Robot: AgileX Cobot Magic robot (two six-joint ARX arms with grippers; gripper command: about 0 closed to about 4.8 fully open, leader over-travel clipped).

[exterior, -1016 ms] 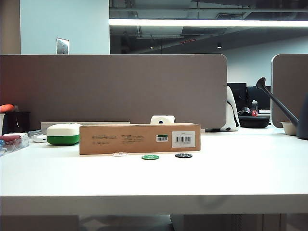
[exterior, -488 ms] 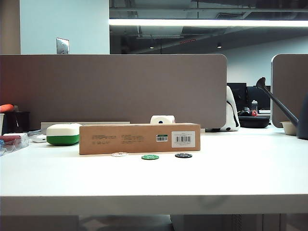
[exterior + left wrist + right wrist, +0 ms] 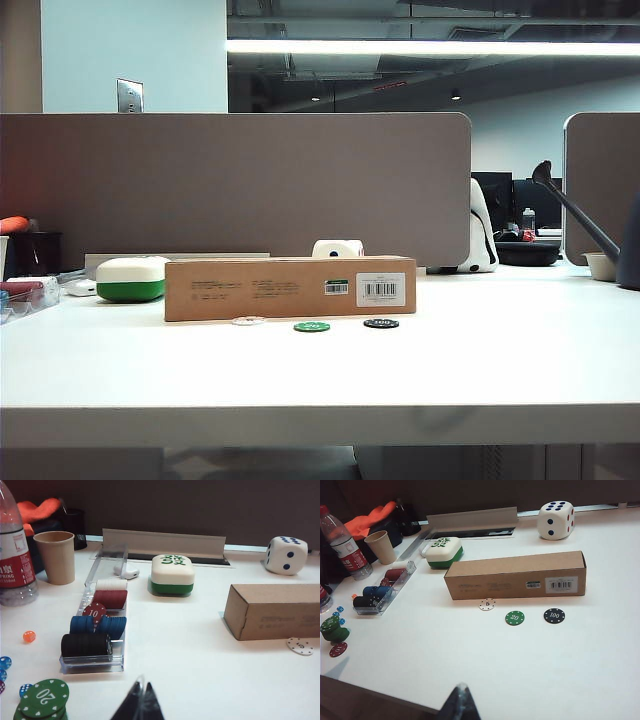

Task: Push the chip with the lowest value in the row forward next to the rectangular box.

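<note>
White chip [image 3: 487, 604] marked 5 sits just beside the rectangular box [image 3: 515, 575], ahead of green chip [image 3: 514, 618] and black chip [image 3: 554, 615]. We judge the push done; next, stay clear. Left gripper [image 3: 139, 704] and right gripper [image 3: 460, 703] pulled back, tips together, empty.

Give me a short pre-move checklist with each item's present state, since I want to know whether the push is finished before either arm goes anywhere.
1. Lowest chip identified: ok. The white chip reads 5, the green chip 20, the black chip 100.
2. White chip next to the rectangular box: ok, it lies ahead of the other two, close to the box's front face; contact cannot be told.
3. Green and black chips undisturbed: ok, side by side and apart.
4. Left claw away from the chips: ok, tips together.
5. Right claw away from the row: ok, tips together.
6. Box displaced: cannot tell.
</note>
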